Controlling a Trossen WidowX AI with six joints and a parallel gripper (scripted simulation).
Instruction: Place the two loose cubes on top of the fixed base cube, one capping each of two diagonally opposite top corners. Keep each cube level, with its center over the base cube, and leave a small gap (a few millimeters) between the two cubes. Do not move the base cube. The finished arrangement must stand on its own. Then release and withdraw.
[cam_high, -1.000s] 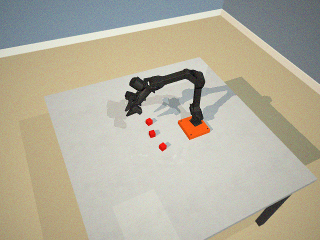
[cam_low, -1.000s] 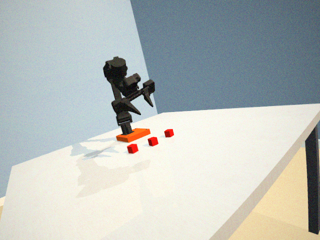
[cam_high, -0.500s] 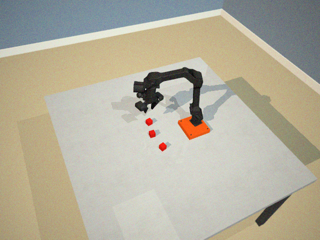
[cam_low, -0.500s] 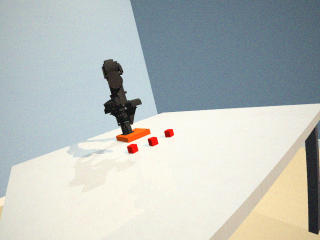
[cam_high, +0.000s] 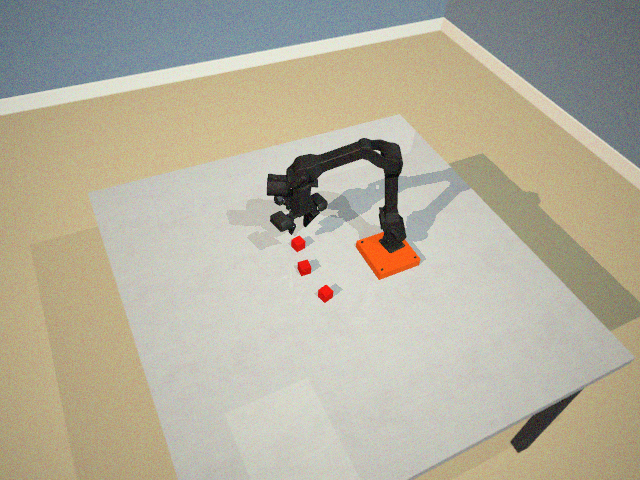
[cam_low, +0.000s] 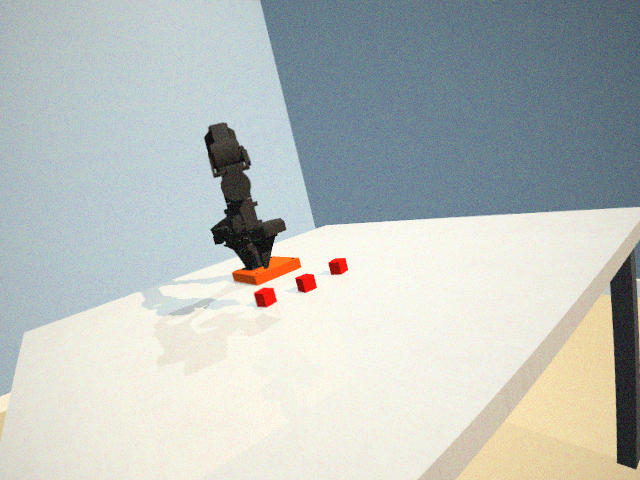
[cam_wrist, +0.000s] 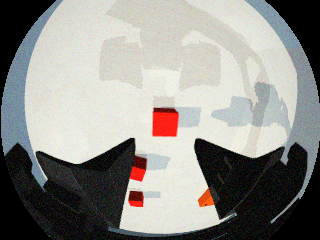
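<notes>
Two dark pointed gripper fingers stand apart with nothing between them. Ahead of the gap a small red cube (cam_wrist: 164, 122) rests on the pale grey tabletop (cam_wrist: 74, 114). Two more red cubes (cam_wrist: 138, 168) peek beside the left-hand finger.

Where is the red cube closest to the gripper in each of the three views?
Top: red cube, first of the row, just below the open gripper.
Exterior: leftmost cube.
Wrist: largest cube, centre, ahead of the fingers.
Shared landmark: orange base plate.
</notes>
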